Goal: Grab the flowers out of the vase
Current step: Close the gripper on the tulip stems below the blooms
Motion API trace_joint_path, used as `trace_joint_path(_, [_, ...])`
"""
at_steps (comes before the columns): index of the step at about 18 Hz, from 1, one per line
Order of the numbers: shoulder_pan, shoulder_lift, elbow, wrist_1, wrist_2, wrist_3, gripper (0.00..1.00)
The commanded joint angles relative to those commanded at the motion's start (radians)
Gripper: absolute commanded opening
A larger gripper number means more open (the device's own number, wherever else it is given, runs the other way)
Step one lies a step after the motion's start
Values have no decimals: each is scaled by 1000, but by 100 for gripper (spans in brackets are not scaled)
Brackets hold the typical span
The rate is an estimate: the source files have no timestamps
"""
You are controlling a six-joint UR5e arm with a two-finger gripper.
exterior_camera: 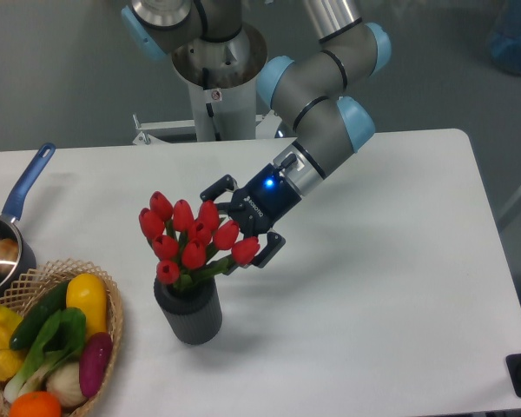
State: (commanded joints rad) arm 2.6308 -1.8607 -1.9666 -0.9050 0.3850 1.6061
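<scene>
Flowers: I see a bunch of red tulip buds (pixel 191 234) with green stems, standing upright in the vase, towards the left of the white table (pixel 391 287).
Vase: a short dark grey ribbed cylinder (pixel 189 314) under the bunch, near the table's front edge and just to the right of the basket.
Arm: my grey arm with blue joints (pixel 326 95) reaches down from the top of the view, slanting to the left towards the flowers.
Gripper: the black gripper (pixel 240 219) sits at the right side of the bunch, level with the buds, a blue light glowing on its body.
Fingers: spread wide, one finger (pixel 217 187) above and behind the top buds, the other below and to the right, next to the outermost bud; I cannot tell whether either touches a bud, and nothing is clamped between them.
Basket: a woven wicker basket (pixel 113 321) at the lower left corner, filled with colourful vegetables (pixel 48 339).
Pan: a pan with a blue handle (pixel 28 182) at the left edge, above the basket.
</scene>
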Motion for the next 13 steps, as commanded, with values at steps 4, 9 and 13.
trace_joint_path(4, [-11, -11, 6, 8, -2, 2, 100])
trace_joint_path(9, [-12, -26, 11, 20, -18, 6, 100])
trace_joint_path(13, [-23, -46, 15, 40, -77, 6, 100])
